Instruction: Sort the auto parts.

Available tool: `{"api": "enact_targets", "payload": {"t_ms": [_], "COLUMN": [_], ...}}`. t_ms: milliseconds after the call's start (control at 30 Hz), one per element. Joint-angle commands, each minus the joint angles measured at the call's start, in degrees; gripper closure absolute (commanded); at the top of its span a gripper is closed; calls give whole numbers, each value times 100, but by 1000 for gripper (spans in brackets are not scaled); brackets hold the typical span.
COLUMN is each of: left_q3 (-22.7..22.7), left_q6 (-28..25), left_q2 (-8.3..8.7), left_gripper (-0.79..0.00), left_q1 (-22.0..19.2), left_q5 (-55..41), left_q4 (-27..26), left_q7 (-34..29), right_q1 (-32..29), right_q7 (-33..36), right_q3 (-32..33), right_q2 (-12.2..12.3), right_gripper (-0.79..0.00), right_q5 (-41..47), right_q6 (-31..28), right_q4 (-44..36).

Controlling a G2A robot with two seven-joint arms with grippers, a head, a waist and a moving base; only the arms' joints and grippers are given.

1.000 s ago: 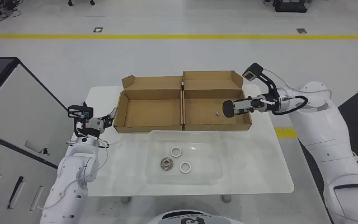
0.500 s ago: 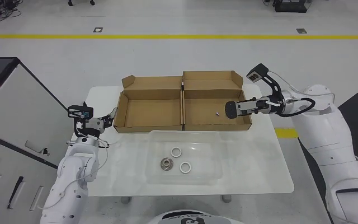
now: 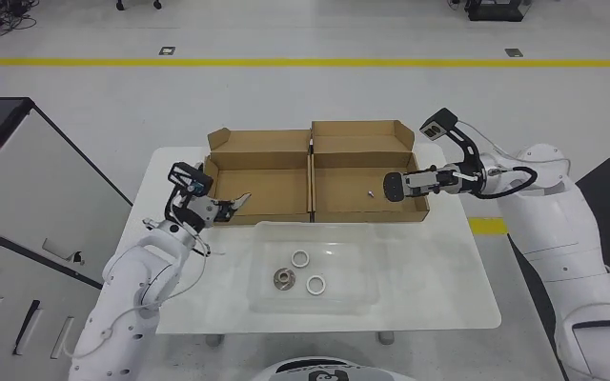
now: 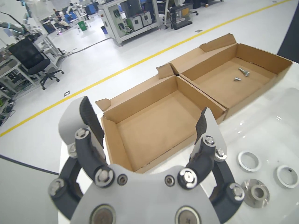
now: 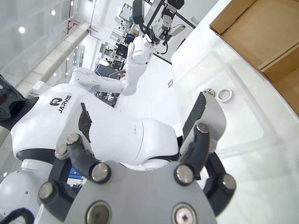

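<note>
By my reading the sorting was part done. Two small bolts (image 4: 244, 72) lay on the floor of the cardboard box (image 3: 348, 217) nearer the table's right edge. Two white rings (image 3: 300, 258) and a metal flange (image 3: 281, 279) sat loose in the clear tray (image 3: 367, 307), grouped in its left half and close to one another. A second box (image 3: 262, 164) stood against the first, both along the table's far edge, and it seemed meant for these parts.

The step in hand looked like a fresh pick. The left gripper (image 3: 232, 203) hung over the front wall of the second box, near its front left corner. Its fingers were spread wide with nothing between them, and the tray's parts lay just past and below. The right gripper (image 3: 391, 186) was at the right end of the bolt box, its fingers likewise apart and holding nothing.

The next move would likely bring the left gripper down over the tray's far rim onto one ring or the flange. These parts lie low and flat — the fingers would need to straddle one closely without nudging its neighbour.

The table (image 3: 448, 276) was white and glossy with rounded corners, and the tray's clear walls threw glare. Around it was a pale polished floor with a yellow line (image 3: 305, 62) beyond the far edge, and farther off stood workbenches, racks and an office chair (image 4: 35, 64).
</note>
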Motion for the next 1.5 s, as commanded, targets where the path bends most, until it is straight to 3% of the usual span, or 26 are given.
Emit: {"api": "enact_targets", "payload": {"t_ms": [0,167,367,667,833,1133,1467], "left_q3": [84,324,1037,2099,2748,3794,4109], "left_q6": [-183,-372,-795,-1039,-1210,-1064,-889], "left_q2": [7,18,23,-40,-94,-112,-130], "left_gripper": [-785,-785,-785,-785,-785,-785,-785], "left_q1": [-81,-357,-972,-2009,-2490,-2949,-3199], "left_q5": [-133,-569,-642,-1277,-1465,-1789,-1954], "left_q4": [-187,-508,-840,-659,-481,-127,56], "left_q7": [-492,-1824,-3305,-4737,-5157,-5389,-5478], "right_q1": [0,0,0,0,0,0,0], "right_q7": [0,0,0,0,0,0,0], "right_q3": [0,0,0,0,0,0,0], "right_q2": [0,0,0,0,0,0,0], "right_gripper": [-785,-785,-785,-785,-785,-785,-785], "right_q5": [0,0,0,0,0,0,0], "right_q6": [0,0,0,0,0,0,0], "right_q4": [0,0,0,0,0,0,0]}}
